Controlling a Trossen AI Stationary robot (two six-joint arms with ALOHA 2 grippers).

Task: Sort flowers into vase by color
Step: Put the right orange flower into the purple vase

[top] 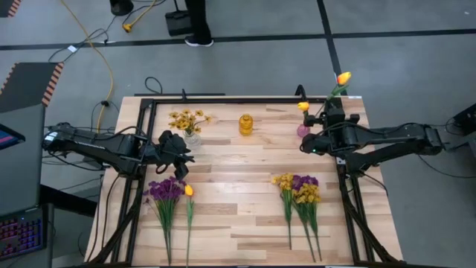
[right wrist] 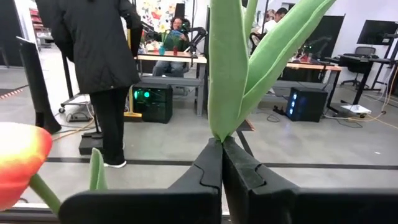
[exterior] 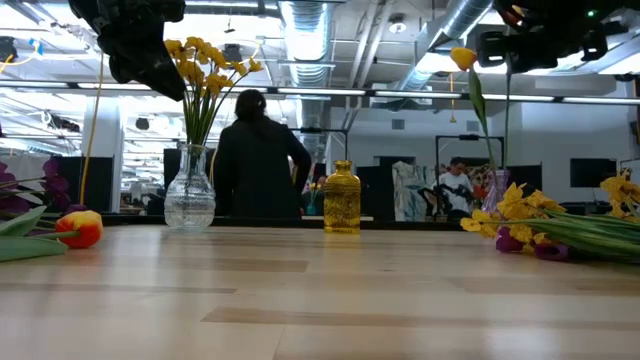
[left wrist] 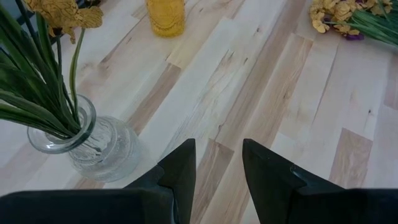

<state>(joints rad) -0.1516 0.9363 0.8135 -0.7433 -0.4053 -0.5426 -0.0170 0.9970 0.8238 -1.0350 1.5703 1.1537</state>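
High view: right gripper (top: pixel 321 136) sits at table's 1 o'clock corner, tulip (top: pixel 343 77) slanting up toward 1 o'clock from it; pink vase (top: pixel 303 130) just beside, at gripper's 9 o'clock. Low view: tulip stem hangs near-vertical. Right wrist view: fingers (right wrist: pixel 205 163) clamped on the stem. Left wrist view: left gripper (left wrist: pixel 217 163) parted, empty, beside glass vase (left wrist: pixel 93 146).

clear glass vase (top: pixel 193 138): yellow blossoms | amber jar (top: pixel 245 124) | orange-yellow tulip (top: pixel 343 78), green leaves | pale wood table (top: pixel 238 223)
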